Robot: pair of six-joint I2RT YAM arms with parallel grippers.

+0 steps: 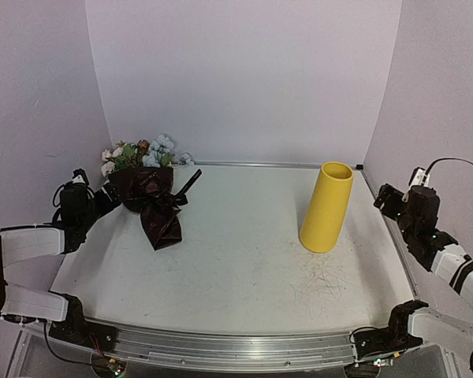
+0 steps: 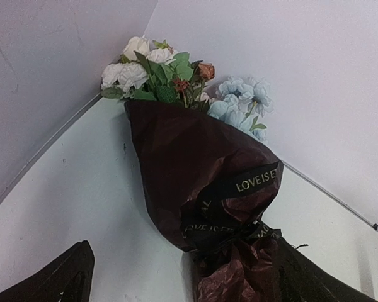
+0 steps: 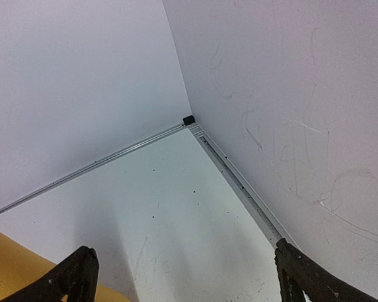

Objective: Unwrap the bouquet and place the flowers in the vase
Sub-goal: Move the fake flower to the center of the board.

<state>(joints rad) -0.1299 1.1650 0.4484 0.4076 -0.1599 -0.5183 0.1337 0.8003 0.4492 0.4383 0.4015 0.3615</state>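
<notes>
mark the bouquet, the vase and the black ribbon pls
bouquet (image 1: 146,187), top external view, on its wrapped middle.
vase (image 1: 327,209), top external view, mid-wall.
black ribbon (image 2: 255,181), left wrist view, on the lettered band.

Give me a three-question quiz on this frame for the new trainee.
1. True or false: the bouquet lies wrapped, its black ribbon tied.
2. The vase is: A) standing on the table, right side; B) lying flat; C) lifted off the table.
3. Which gripper is closer to the bouquet, and are its jaws open or shut?
Key: 1 true; 2 A; 3 the left gripper, open.
</notes>
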